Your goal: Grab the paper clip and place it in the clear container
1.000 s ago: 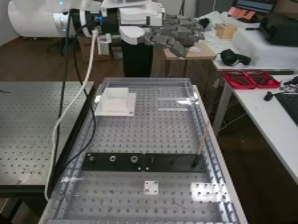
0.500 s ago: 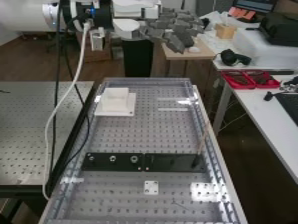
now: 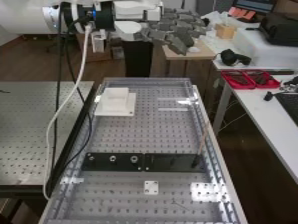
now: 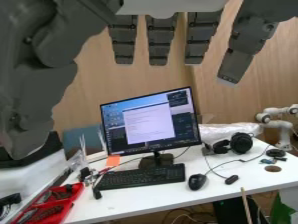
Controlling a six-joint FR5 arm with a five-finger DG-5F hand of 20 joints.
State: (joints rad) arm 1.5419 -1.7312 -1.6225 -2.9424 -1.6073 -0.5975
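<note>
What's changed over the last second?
Arm and hand shifted slightly up in the high view, the arm also a bit left; the white cable swung left with it. Nothing grasped or released. White block and black plate unchanged.

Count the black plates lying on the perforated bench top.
2. In the high view, the left plate bears small round metal parts; the right plate adjoins it end to end, with a thin stick near its right end.
</note>
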